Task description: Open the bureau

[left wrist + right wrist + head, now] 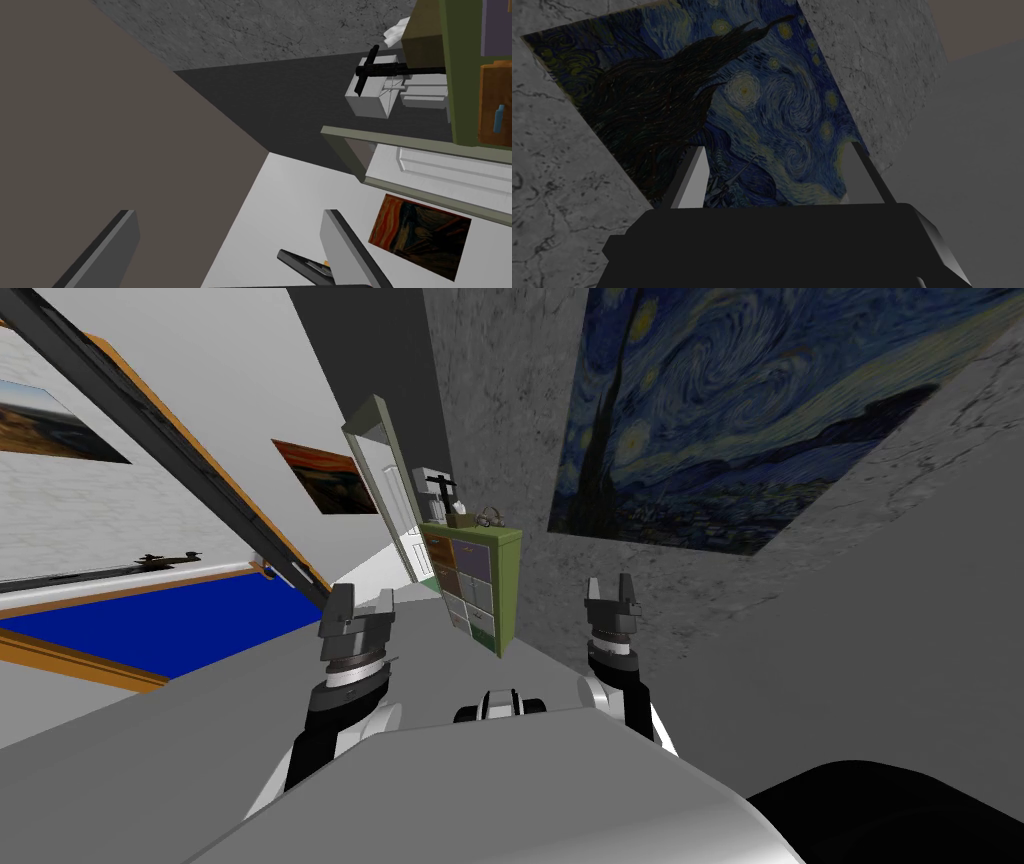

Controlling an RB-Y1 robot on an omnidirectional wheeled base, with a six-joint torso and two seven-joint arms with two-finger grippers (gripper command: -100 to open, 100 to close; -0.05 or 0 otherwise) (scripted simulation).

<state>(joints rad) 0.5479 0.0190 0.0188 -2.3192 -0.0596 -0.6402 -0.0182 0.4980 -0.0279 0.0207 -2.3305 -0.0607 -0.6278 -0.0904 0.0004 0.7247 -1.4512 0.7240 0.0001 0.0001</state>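
**Both claws and the bureau.** We see the bureau (482, 583) as a tall, narrow, olive-green cabinet standing on the floor against the mottled grey wall (500, 408), just beside an open white door (392, 493). It lies ahead of us, well apart from both claws. In the head view it appears between the left gripper (361, 601) and the right gripper (612, 586), farther off than either. Its long axis is upright; the lean it shows is the camera's. Its stacked drawer fronts, brown, bluish and pale, face away from the wall, and one green side panel is turned toward us. Small objects sit on its top, too small to name. In the left wrist view the bureau (462, 75) lies well beyond the left gripper (228, 215) and off its line, not between the fingers. One brown drawer front (492, 100) with a blue handle (498, 117) shows there. The left fingers stand wide apart and hold nothing. The right gripper (778, 150), raised level with the left, is also spread and empty.
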